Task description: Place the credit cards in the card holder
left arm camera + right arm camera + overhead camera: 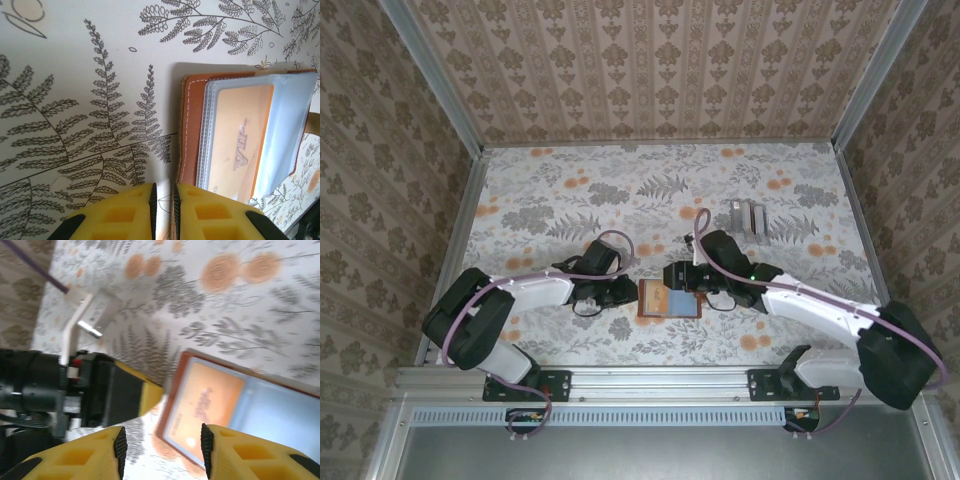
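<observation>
"VIP" slants across an orange card behind a glossy clear sleeve of the card holder. The holder is reddish-brown leather with pale stitching and lies open and flat on the desk between the arms. An empty, bluish clear sleeve covers its other half. The left tool, of yellow plastic, is closed to a thin slit at the holder's edge. The right tool hangs spread above it. The desk carries a fern-and-flower print, and damask wallpaper lines the walls.
</observation>
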Controlling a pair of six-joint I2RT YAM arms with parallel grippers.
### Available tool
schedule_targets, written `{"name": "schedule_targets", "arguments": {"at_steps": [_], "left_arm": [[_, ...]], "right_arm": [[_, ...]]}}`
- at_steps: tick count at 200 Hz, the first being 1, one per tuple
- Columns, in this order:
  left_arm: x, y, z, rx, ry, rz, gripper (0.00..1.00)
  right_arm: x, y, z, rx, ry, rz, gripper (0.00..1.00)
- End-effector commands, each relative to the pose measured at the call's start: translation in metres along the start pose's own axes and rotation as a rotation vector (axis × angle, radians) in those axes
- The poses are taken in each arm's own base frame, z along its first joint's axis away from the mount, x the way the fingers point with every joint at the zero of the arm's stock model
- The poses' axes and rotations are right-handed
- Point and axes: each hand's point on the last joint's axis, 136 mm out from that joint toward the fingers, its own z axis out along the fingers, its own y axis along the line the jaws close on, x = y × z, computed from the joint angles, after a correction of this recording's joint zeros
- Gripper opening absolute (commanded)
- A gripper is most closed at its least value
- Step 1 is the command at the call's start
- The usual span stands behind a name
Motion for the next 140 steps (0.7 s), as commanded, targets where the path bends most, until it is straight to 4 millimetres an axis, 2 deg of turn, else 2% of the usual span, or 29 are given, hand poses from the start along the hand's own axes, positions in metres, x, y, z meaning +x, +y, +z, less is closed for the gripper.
{"name": "schedule_targets", "arguments": {"at_steps": [1,21,49,63,80,103,140], "left_arm": [[-0.001,-0.005,-0.002,0.026,0.001,0.006,0.19],[-0.002,0.002,0.0,-0.001,0.005,-0.001,0.19],[-0.004,-0.001,0.0,0.007,0.004,0.009,0.19],[-0.004,0.004,0.002,-0.019,0.009,0.009,0.19],[-0.004,0.0,0.004,-0.007,0.021,0.011,0.19],[-0.004,0.002,0.005,-0.017,0.021,0.016,0.19],[-0.002,0.003,0.004,-0.014,0.016,0.01,0.19]], "right_arm": [[0.029,-0.054,-0.01,0.23,0.063,0.006,0.48],[0.049,-0.059,-0.007,0.213,0.108,0.09,0.46],[0.068,-0.078,-0.005,0.271,0.12,0.152,0.46],[0.07,-0.082,-0.002,0.292,0.129,0.157,0.47],[0.069,-0.078,0.004,0.278,0.147,0.158,0.47],[0.067,-0.069,0.012,0.226,0.155,0.164,0.41],[0.067,-0.069,0.016,0.228,0.169,0.162,0.38]]}}
